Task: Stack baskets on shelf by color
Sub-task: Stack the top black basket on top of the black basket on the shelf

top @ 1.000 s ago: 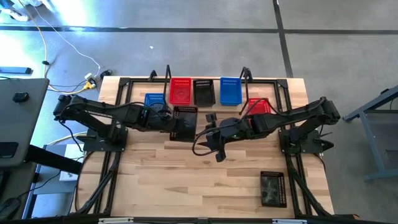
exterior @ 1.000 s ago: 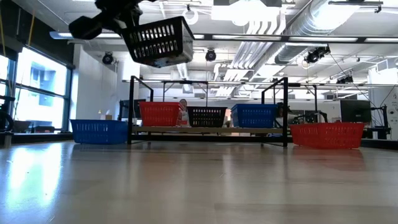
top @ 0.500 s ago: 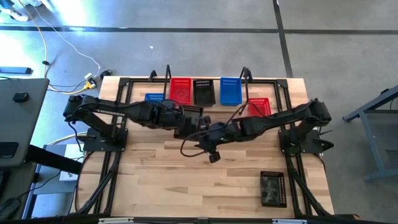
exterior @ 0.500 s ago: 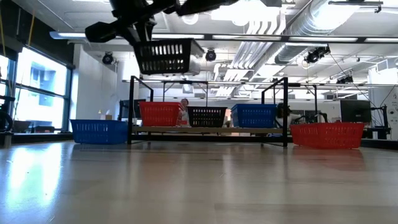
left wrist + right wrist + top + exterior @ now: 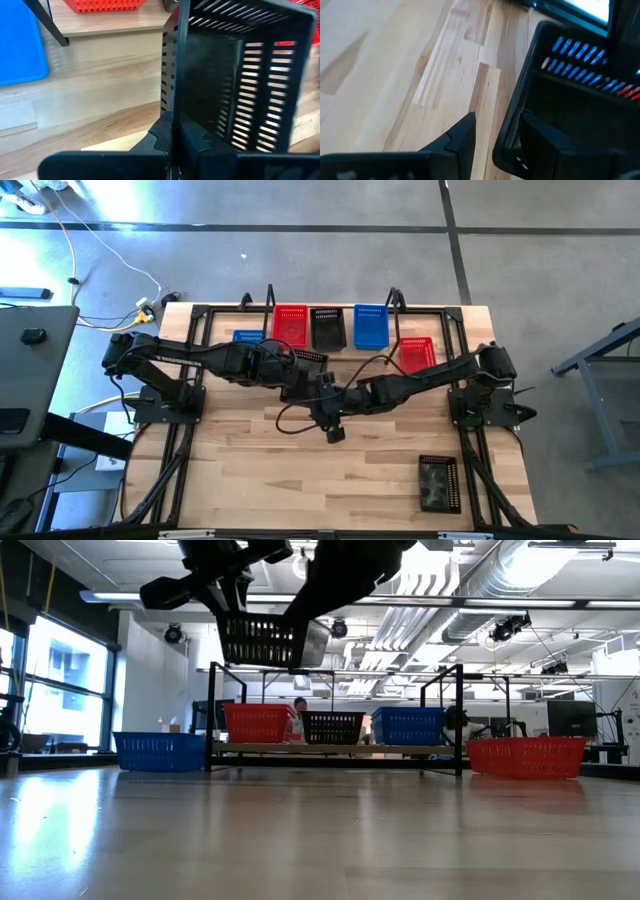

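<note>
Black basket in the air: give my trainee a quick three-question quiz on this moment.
1. True or false: the shelf holds three baskets, one red, one black and one blue.
2. Whose fingers are shut on the raised black basket? A: left gripper. B: right gripper. C: neither.
3. What colour is the basket on the table beside the shelf's end on the right arm's side?

Key
1. True.
2. A. The right gripper stands open, its fingers on either side of the basket's wall.
3. Red: the red basket.
</note>
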